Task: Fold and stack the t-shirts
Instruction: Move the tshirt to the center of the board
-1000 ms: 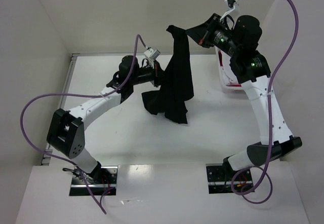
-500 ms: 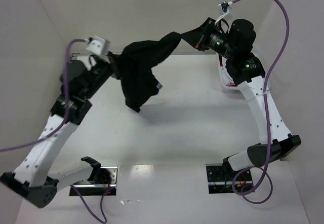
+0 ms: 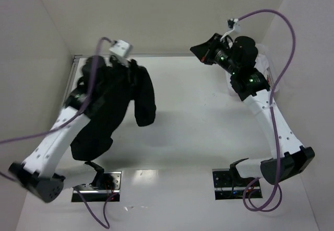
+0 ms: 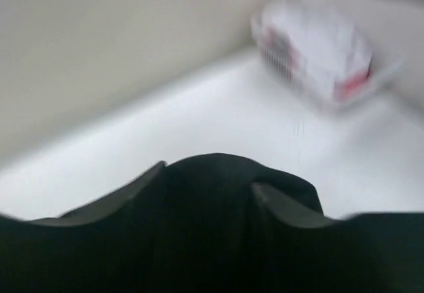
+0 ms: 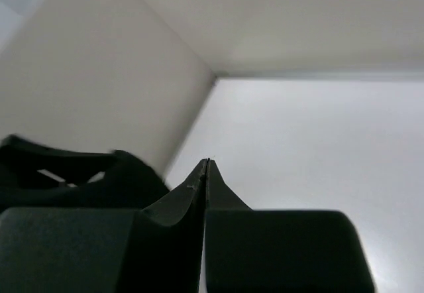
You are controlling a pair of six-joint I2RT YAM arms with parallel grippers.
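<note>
Since half a second ago the black shirt (image 3: 112, 105) has come free of the right claw (image 5: 206, 167) and swung over to the left, where it now hangs from the left claw (image 4: 207, 177) alone. The right arm has come down a little.

The bench (image 3: 198, 116) is white, with walls on its left, far and right edges. The shirt is off the bench, hanging in a long bunched drape above the left edge. Its top is near the far left corner and its lowest fold reaches toward the near edge, partly covered by the raised left arm. The basket (image 4: 281, 58) sits in the far right corner, half hidden behind the right arm in the top view, with blurred white and red cloth (image 4: 324, 38) in it. The left claw is opening around a thick bunch of the shirt between its fingers. The right claw is pressed together with nothing in it, held high over the far edge.
</note>
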